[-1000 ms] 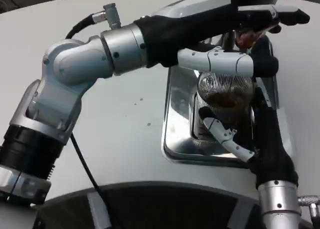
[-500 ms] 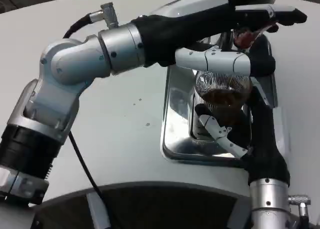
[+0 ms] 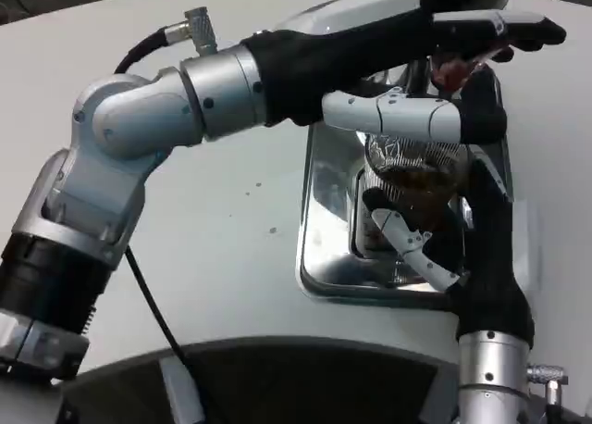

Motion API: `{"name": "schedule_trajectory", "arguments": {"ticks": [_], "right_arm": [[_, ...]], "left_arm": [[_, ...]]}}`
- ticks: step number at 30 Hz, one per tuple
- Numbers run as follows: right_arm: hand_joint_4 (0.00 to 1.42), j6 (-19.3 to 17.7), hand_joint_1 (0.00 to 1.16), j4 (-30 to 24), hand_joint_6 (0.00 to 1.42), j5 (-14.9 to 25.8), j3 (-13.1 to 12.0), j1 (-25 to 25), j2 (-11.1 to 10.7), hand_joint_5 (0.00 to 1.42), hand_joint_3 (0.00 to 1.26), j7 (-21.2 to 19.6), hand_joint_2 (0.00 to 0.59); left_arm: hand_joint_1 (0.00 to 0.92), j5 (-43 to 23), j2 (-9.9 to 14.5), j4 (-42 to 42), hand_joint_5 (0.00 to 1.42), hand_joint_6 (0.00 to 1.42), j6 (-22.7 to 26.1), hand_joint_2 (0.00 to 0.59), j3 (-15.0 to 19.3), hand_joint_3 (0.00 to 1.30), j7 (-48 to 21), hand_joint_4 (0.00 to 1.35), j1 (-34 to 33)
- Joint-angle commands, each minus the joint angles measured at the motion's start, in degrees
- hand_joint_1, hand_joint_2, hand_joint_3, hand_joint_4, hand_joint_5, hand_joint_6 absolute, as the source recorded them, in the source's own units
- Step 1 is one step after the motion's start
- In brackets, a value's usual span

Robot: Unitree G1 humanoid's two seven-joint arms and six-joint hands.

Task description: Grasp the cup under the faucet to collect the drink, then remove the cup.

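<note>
Fingers (image 3: 412, 248) of the right hand (image 3: 462, 230) wrap around the ribbed glass cup (image 3: 412, 169), holding it upright above the steel drip tray (image 3: 324, 211) so the spout stays above its mouth. Brown drink already shows inside the glass. Up top, the left hand (image 3: 435, 72) reaches across to the red tap lever (image 3: 453, 70), its fingers laid over it, though whether they grip or merely press is hard to tell. The tray stands on the white desk (image 3: 231, 220).
</note>
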Motion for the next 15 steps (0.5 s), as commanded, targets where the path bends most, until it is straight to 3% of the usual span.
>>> {"name": "schedule_trajectory", "arguments": {"ticks": [1,15], "right_arm": [[0.38,-0.68,0.72,1.27,0.14,0.11,0.13,0.7,0.79,0.43,0.3,-0.99,0.244],[0.45,-1.82,0.73,1.98,0.2,-0.38,0.46,1.16,1.39,0.51,0.38,-3.33,0.248]], "left_arm": [[0.0,1.54,1.3,-0.1,0.14,0.17,0.41,0.084,-1.2,0.15,-2.26,0.11,2.9],[0.0,-0.1,1.85,-3.02,0.15,0.17,0.35,0.087,1.46,0.12,-0.59,0.09,5.19]]}}
